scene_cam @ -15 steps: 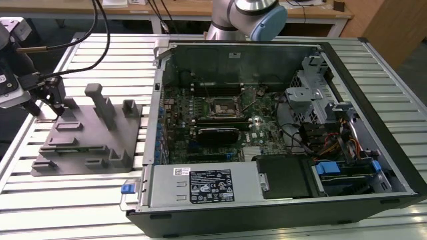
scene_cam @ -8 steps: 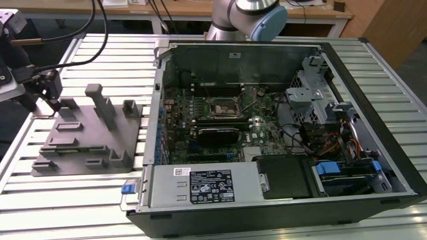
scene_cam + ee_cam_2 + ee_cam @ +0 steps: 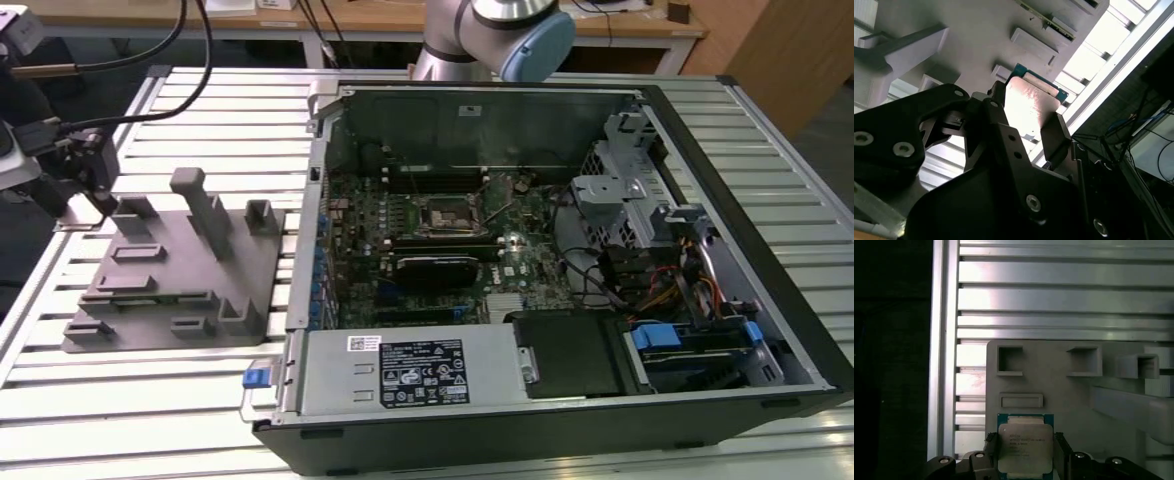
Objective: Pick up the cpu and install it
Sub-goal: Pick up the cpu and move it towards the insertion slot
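The cpu [image 3: 1025,449] sits between my fingers [image 3: 1060,447]: a small flat square with a pale silver-white metal top and a thin green border showing round the far edge. My gripper [image 3: 1028,116] is closed down to the chip's width, one black finger pressed against each of two opposite sides. The chip is lifted clear of the grey fixture [image 3: 1064,385], not resting on it. The first wrist view looks straight onto the lid, with the fixture's shallow rectangular pockets just beyond it. The second wrist view catches the chip at a slant, its top glaring bright, with the fixture's raised blocks behind it. The exterior view shows the wider layout: the open computer case [image 3: 747,250] lies right beside the fixture, towards the exterior view's right, with the silvery socket frame [image 3: 445,213] on the motherboard inside. The chip is at a fixture corner close to the edge of the slotted table [image 3: 1054,290], with bare slats beyond the fixture.
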Available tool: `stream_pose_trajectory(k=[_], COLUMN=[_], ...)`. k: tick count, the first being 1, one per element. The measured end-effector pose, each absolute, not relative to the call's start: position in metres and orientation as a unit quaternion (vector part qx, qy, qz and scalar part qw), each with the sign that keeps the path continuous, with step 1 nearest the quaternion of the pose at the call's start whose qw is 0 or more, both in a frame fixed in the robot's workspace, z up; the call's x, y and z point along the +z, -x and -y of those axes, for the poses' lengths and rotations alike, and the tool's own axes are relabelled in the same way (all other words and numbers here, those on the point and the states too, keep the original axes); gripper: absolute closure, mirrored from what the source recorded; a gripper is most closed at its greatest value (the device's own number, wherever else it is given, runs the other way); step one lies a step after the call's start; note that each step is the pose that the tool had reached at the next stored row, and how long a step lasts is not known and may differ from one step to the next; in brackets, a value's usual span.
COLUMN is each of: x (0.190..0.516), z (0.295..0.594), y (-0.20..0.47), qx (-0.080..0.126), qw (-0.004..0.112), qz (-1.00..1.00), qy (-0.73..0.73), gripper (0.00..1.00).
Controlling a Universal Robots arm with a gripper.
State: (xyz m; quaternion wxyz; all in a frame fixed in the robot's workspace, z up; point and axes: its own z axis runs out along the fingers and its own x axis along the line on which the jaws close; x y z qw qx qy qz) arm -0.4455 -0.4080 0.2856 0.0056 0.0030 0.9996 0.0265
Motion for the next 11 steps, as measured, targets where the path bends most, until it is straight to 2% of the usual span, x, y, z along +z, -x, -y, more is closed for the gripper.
stream_pose_trajectory(k=[11], x=[0.299], z=[0.408], y=[0.445], qx=[0.026], qw=[0.006], qz=[-1.000], qy=[-0.003], gripper=[0.47])
